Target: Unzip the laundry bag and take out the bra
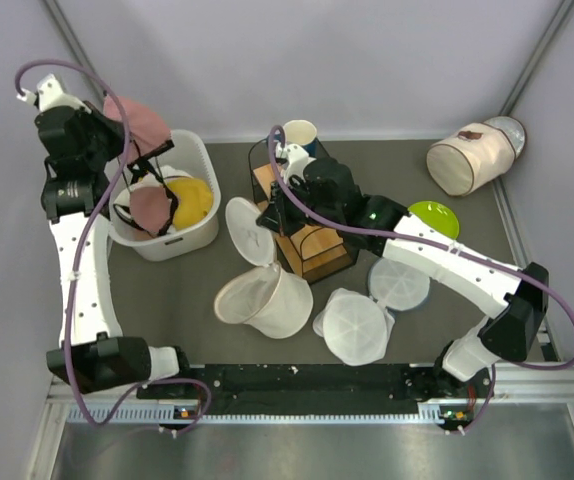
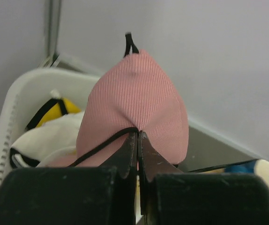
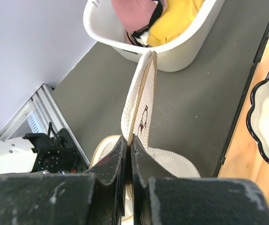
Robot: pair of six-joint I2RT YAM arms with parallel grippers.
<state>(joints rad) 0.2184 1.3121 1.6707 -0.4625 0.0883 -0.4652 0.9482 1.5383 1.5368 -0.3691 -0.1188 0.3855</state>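
Left gripper [image 2: 138, 137]: clenched on bra [image 2: 134, 103], lifted above white basket [image 2: 12, 108]
Right gripper [image 3: 128, 140]: pinching laundry bag [image 3: 141, 101] lid rim, lid on edge

One round, flat cream fabric laundry bag [image 1: 250, 232] lid. One soft dusty-pink bra [image 1: 139, 122]. One yellow cloth [image 1: 195, 200]. One white plastic basket [image 1: 189, 238]. Two white cylinder bags with brown trim [image 1: 267, 300]. Two translucent round discs [image 1: 355, 325]. One lime-green plate [image 1: 435, 217]. One blue cup [image 1: 300, 133].

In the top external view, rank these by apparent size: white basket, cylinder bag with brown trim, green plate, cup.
1. white basket
2. cylinder bag
3. green plate, partly hidden under the right arm
4. cup, smallest
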